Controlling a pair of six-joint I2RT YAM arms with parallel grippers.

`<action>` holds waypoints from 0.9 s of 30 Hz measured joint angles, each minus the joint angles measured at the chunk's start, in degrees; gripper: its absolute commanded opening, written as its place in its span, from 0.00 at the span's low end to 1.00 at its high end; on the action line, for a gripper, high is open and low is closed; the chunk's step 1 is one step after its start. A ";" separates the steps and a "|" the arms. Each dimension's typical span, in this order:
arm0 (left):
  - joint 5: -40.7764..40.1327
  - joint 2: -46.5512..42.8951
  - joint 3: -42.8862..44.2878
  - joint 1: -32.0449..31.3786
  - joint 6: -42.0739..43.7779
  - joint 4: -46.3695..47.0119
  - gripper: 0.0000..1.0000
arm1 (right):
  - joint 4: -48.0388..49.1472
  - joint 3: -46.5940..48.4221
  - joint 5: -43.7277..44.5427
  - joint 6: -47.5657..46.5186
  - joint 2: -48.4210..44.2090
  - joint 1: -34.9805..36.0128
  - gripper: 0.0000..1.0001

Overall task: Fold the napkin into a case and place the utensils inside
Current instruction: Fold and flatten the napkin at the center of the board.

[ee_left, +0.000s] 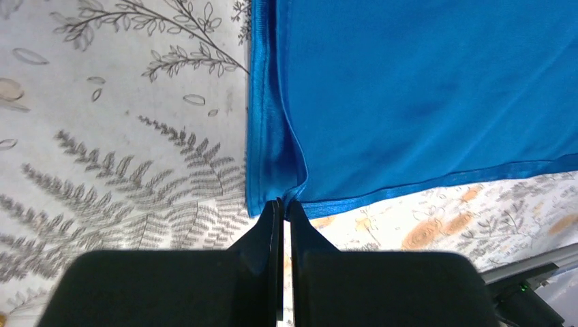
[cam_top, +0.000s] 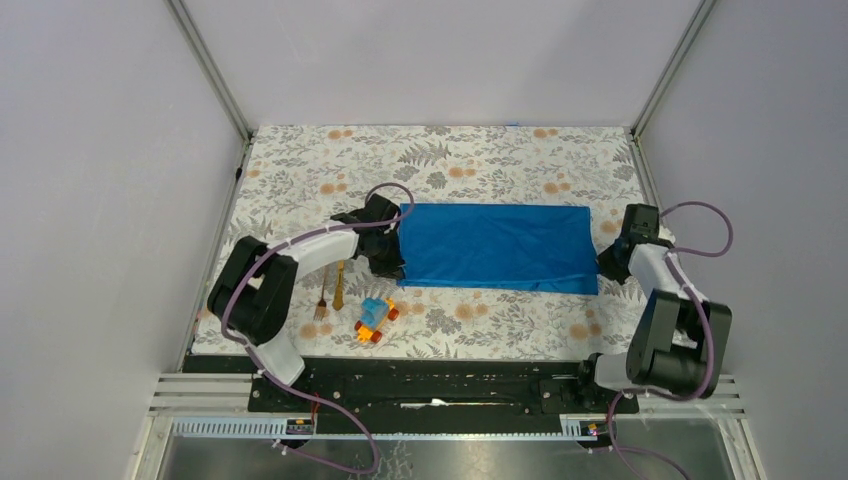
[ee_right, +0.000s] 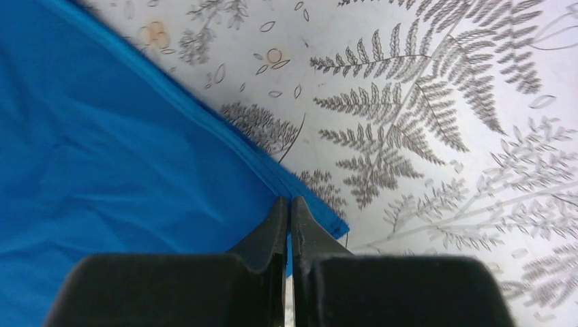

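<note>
napkin (cam_top: 495, 245) x1, fork (cam_top: 322, 297) x1, knife (cam_top: 340, 283) x1, toy (cam_top: 375, 318) x1

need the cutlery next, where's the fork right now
Top view: the fork lies on the left, beside the knife, between the left arm and the toy car.

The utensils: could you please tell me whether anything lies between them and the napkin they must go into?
Yes: the left end effector, pinching the napkin at its left near corner, sits between it and the utensils. The toy car lies just off that line.
</note>
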 measured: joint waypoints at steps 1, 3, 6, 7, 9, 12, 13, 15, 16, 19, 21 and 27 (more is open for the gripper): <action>-0.26 -1.03 0.00 0.00 0.02 -0.83 0.00 | -1.55 0.20 0.04 -0.24 -2.16 0.20 0.00; -0.57 -3.48 0.00 -0.04 0.04 -1.92 0.00 | -3.82 0.96 0.11 -0.68 -5.79 0.24 0.00; -0.57 -6.32 0.00 -0.04 0.07 -2.51 0.00 | -5.92 2.12 0.24 -1.22 -9.09 0.24 0.00; -0.55 -6.71 0.00 -0.04 0.04 -2.60 0.00 | -6.43 2.25 0.24 -1.29 -9.49 0.24 0.00; -0.55 -7.30 -0.15 -0.11 0.02 -2.84 0.00 | -7.74 2.25 0.24 -1.44 -9.90 0.24 0.00; -0.55 -7.69 -0.81 -0.17 0.02 -3.26 0.00 | -9.40 2.21 0.22 -1.46 -9.94 0.24 0.00; -0.52 -7.74 -1.14 -0.17 0.00 -3.34 0.00 | -9.70 2.10 0.13 -1.44 -9.97 0.24 0.00; -0.52 -7.74 -1.88 -0.17 -0.02 -3.41 0.00 | -9.88 1.46 0.07 -1.42 -10.08 0.24 0.00; -0.55 -7.74 -2.36 -0.17 -0.02 -3.41 0.00 | -9.81 1.01 0.07 -1.44 -10.12 0.24 0.00; -0.57 -7.56 -3.15 -0.22 -0.02 -3.63 0.00 | -9.75 -0.68 0.09 -1.44 -9.99 0.24 0.00; -0.57 -6.99 -3.17 -0.22 -0.02 -3.23 0.00 | -9.53 -0.90 0.17 -1.49 -9.18 0.24 0.00; -0.52 -3.69 -3.17 -0.22 -0.04 -1.66 0.00 | -6.64 -0.87 0.20 -1.88 -5.09 0.24 0.00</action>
